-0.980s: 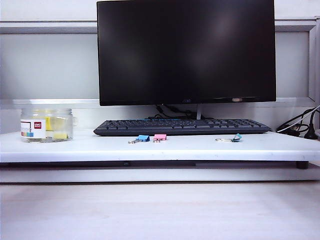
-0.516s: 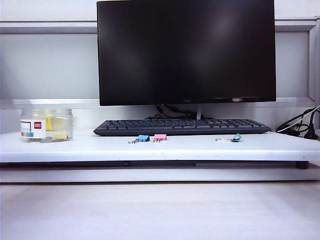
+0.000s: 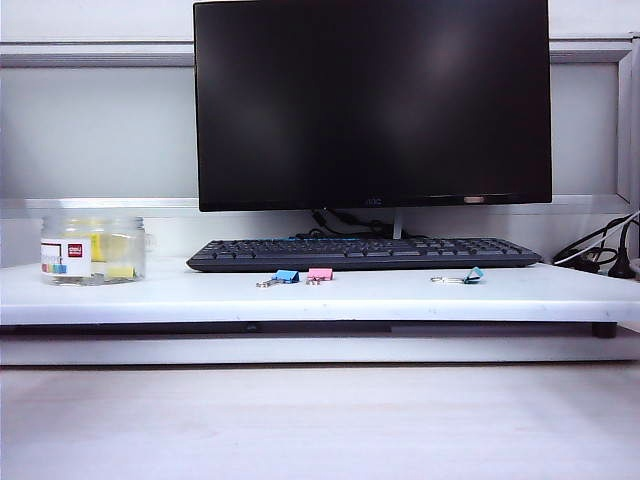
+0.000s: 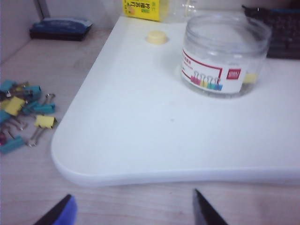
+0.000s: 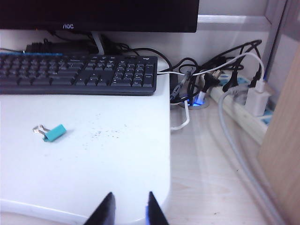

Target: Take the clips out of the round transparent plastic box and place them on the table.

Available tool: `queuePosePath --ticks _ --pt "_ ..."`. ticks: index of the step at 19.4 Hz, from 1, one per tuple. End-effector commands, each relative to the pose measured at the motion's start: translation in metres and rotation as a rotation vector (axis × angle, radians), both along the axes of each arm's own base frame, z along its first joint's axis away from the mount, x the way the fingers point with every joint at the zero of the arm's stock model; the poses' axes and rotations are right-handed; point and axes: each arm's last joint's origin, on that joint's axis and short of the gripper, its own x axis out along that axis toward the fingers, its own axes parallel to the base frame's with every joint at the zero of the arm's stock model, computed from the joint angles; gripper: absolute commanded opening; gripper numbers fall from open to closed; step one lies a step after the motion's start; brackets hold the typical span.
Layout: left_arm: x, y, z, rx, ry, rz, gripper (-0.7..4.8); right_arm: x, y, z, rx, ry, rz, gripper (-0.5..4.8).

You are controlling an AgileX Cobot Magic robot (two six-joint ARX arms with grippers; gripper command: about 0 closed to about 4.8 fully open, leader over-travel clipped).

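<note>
Left pincer [image 4: 131, 211]: jaws well apart, holding nothing, touching nothing; it hangs off the near edge of the wide flat white raised tabletop [image 4: 140, 136], facing the jar. Right pincer [image 5: 127, 208]: fingers drawn close together, a narrow gap showing, nothing between them; it sits at the right end of the same board, near a stray teal binder clip [image 5: 52, 132].

Short wide round transparent plastic box [image 4: 224, 55] stands upright near the left end of the tabletop, lid off, mouth open upward, white label with red logo facing the left wrist camera. Small yellow binder clips [image 3: 120, 270] lie at its bottom, seen through the wall; their number cannot be told.

Handling, as judgement: the clips are light, rigid and springy, steel bodies smooth and likely to slip. Best taken across the folded body or by the wire handles, reaching straight down through the mouth. The jar is light and may skid or tip if a finger drags its rim.
</note>
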Motion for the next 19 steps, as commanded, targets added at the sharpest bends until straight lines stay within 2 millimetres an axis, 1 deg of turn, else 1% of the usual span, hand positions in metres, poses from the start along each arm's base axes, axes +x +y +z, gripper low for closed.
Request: queuePosePath --ticks 1,3,5,8,10,12,14,17,19 --pt "0.001 0.000 0.006 -0.099 -0.080 0.017 3.32 0.000 0.000 0.002 0.075 -0.018 0.001 0.94" --pt "0.002 -0.001 0.011 -0.165 -0.136 0.001 3.32 0.000 0.000 0.003 0.156 -0.020 -0.001 0.94" --pt "0.002 -0.002 0.018 -0.240 -0.202 -0.057 3.32 0.000 0.000 0.004 0.266 -0.015 -0.004 0.94" --pt "0.002 -0.006 0.029 -0.262 -0.279 -0.184 3.32 0.000 0.000 0.006 0.374 -0.022 0.008 0.94" --pt "0.000 -0.007 0.033 -0.258 -0.289 -0.218 3.33 0.000 0.002 0.007 0.397 -0.029 0.064 0.95" --pt "-0.002 -0.008 0.041 -0.257 -0.322 -0.283 3.72 -0.001 0.004 0.009 0.417 -0.028 0.153 0.95" --pt "-0.006 -0.010 0.057 -0.247 -0.385 -0.327 4.08 -0.002 0.007 0.011 0.416 -0.028 0.230 0.95" --pt "-0.015 -0.010 0.084 -0.232 -0.454 -0.337 4.08 -0.002 0.007 0.011 0.433 -0.023 0.247 0.95" --pt "-0.018 -0.010 0.102 -0.231 -0.463 -0.353 4.07 -0.002 0.007 0.011 0.433 -0.023 0.248 0.95"
